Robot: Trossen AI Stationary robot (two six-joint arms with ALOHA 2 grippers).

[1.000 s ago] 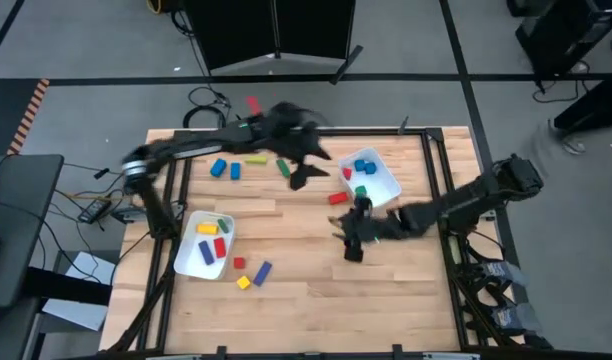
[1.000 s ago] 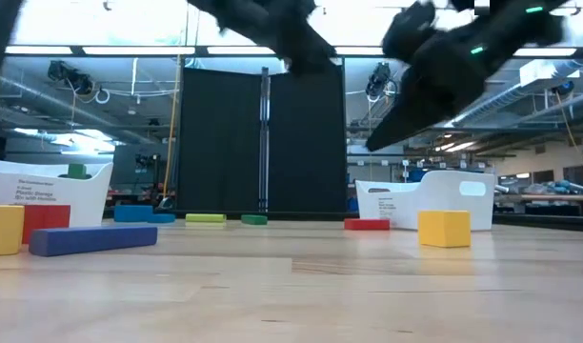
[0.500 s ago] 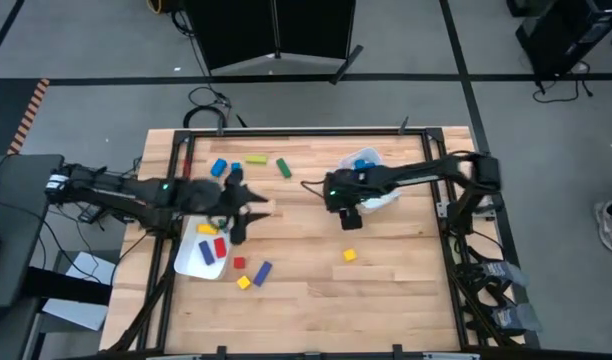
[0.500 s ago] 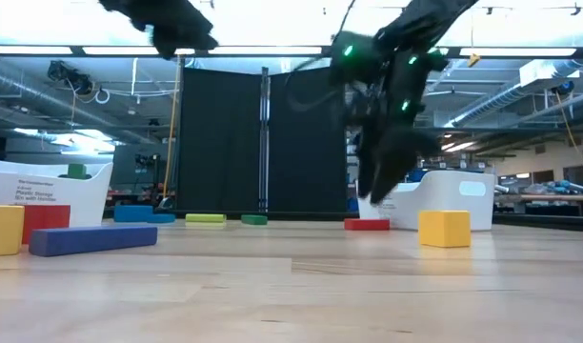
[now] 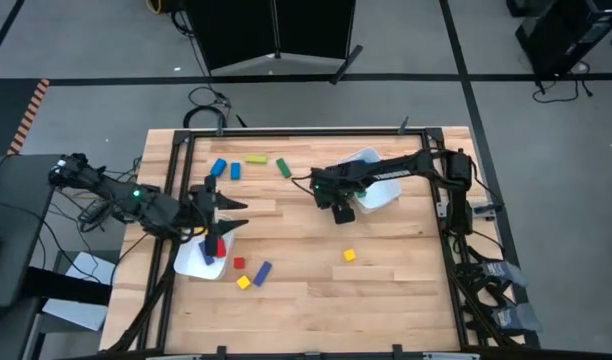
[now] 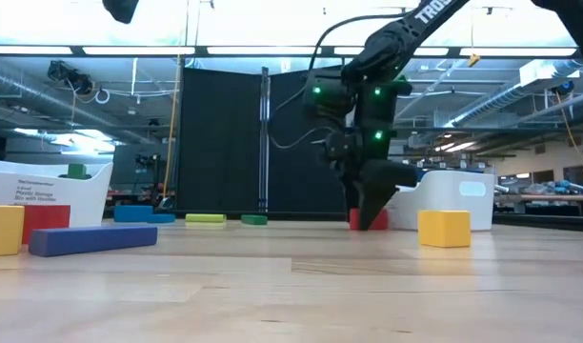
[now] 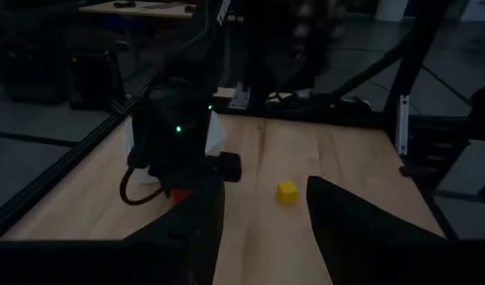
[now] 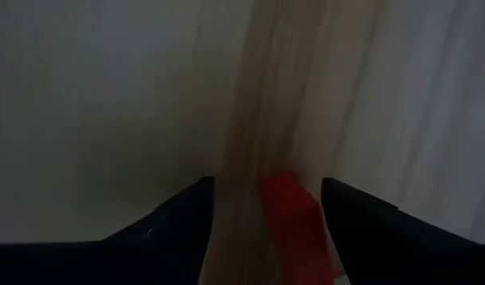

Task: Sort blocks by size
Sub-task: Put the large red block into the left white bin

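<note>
I see the right gripper (image 6: 371, 217) tipped down at a small red wooden block (image 6: 353, 219), left of the yellow wooden cube (image 6: 444, 229).

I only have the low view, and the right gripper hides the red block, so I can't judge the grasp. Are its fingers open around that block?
Observer: Yes. The right wrist view shows the right gripper open, with the red block between its fingers, not yet gripped.
Operator: And where is the left arm?
Observer: In the high view, the left gripper hangs open over one edge of the left white tray.
</note>
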